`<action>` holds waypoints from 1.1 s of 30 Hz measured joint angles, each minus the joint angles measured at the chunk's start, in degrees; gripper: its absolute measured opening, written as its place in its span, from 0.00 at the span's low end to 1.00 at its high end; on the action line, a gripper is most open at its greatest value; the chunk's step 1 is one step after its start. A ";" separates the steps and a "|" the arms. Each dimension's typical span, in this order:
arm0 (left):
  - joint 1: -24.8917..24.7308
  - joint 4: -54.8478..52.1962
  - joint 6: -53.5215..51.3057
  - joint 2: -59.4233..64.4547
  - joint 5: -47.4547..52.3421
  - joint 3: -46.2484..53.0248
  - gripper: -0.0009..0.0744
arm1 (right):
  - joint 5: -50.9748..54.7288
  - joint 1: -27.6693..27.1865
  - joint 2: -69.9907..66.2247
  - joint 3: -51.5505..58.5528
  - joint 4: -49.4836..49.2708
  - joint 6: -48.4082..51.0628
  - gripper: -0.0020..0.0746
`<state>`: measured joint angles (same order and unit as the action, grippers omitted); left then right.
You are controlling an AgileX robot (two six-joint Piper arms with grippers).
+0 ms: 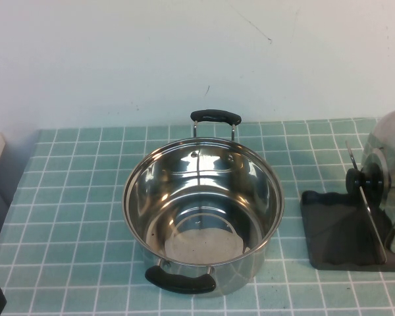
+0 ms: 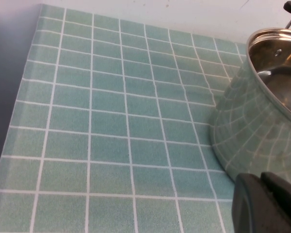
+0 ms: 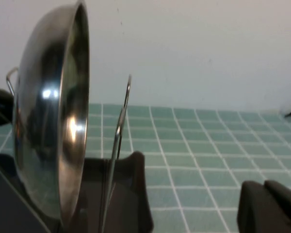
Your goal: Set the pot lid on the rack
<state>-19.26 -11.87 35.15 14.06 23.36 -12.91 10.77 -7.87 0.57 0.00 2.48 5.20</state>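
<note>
Lid: pot lid (image 1: pixel 390 155) stands on edge in the rack (image 1: pixel 336 230), at the right edge of the counter (image 1: pixel 79 197), black knob (image 1: pixel 363 179) facing the pot.
Lid, close up: right wrist view shows the pot lid (image 3: pixel 53 141) upright, shiny dome catching reflections, one wire divider (image 3: pixel 117 145) rising just beside its rim.
Rack: dark grey tray, sits near the counter's right edge, front half; the rack (image 3: pixel 131 194) base shows dark under the lid.
Pot: steel pot (image 1: pixel 204 210) sits mid-counter, uncovered, one black handle toward the front edge, the other toward the back edge; well apart from the rack.
Pot, side on: left wrist view has the pot (image 2: pixel 262 121) wall mirroring the tile grid.
Left gripper: left gripper (image 2: pixel 266 204) sits low near the front-left corner, beside the pot; claw state, cannot tell.
Right gripper: right gripper (image 3: pixel 269 206) hangs just beside the rack, off the lid; claw state, cannot tell.
</note>
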 joint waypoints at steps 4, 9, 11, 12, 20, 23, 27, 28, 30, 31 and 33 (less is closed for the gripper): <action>0.00 0.00 0.00 0.00 0.20 0.00 0.01 | 0.65 2.45 0.12 1.58 0.45 -2.63 0.02; 0.00 0.00 0.00 0.00 0.20 0.00 0.01 | 4.75 8.73 0.12 1.58 2.15 -8.05 0.02; 0.00 0.00 0.00 0.00 0.20 0.00 0.01 | 6.27 10.67 0.12 1.58 3.93 -10.35 0.02; 0.00 0.00 0.00 0.00 0.20 0.00 0.01 | 6.97 11.09 0.12 1.58 5.08 -11.27 0.02; 0.00 0.00 0.00 0.00 0.20 0.00 0.01 | 8.66 11.20 0.21 1.58 12.17 -18.93 0.02; 0.00 0.00 0.00 0.00 0.20 0.00 0.01 | 8.79 11.20 0.21 1.48 12.51 -19.15 0.02; 0.00 0.00 0.00 0.00 0.20 0.00 0.01 | 9.03 11.20 0.21 1.48 13.36 -19.15 0.02; 0.00 0.00 0.00 0.00 0.20 0.00 0.01 | 9.03 11.20 0.21 1.48 13.52 -19.15 0.02; 0.00 0.00 0.00 0.00 0.20 0.00 0.01 | 9.03 11.20 0.21 1.48 13.63 -19.15 0.02; 0.00 0.00 0.00 0.00 0.20 0.00 0.01 | 9.03 11.20 0.21 1.48 13.63 -19.15 0.02; 0.00 0.00 0.00 0.00 0.20 0.00 0.01 | 9.07 11.20 0.21 1.48 13.71 -19.15 0.02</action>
<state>-19.26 -11.87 35.15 14.06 23.56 -12.91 19.84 3.33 0.77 1.48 16.19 -13.96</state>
